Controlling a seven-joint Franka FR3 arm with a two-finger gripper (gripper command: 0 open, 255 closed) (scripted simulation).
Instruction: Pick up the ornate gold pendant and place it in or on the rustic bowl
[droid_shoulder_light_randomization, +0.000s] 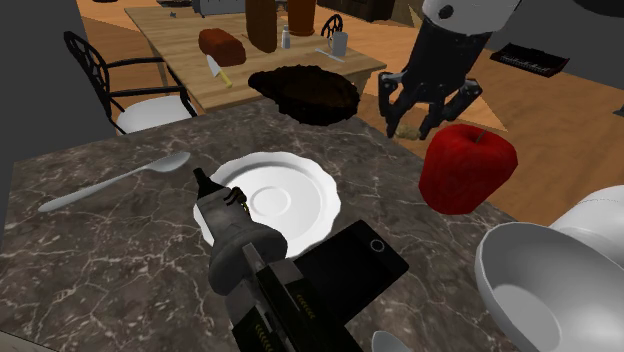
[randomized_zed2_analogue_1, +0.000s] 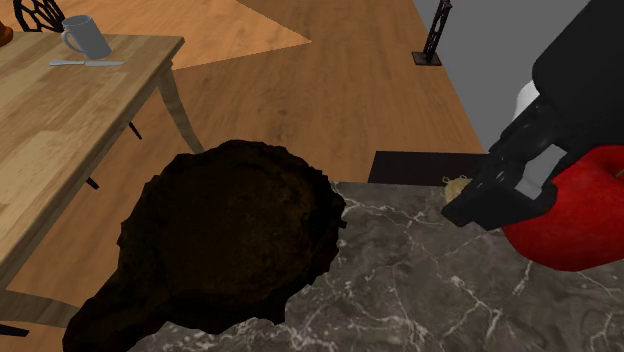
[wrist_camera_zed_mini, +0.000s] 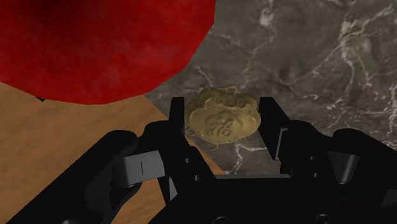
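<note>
Between clasping fingers (wrist_camera_zed_mini: 272, 121), pendant (wrist_camera_zed_mini: 222, 118); bowl (randomized_zed2_analogue_1: 230, 240) apart.

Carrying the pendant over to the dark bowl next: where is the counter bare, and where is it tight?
Bare marble lies between the dark bowl and the red apple, along that path. Another free patch is below the spoon in the shoulder view. Crowded: white plate, dark tool, black phone and white bowl, close together.

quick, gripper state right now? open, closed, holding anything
gripper: jaws closed on the gold pendant
</note>
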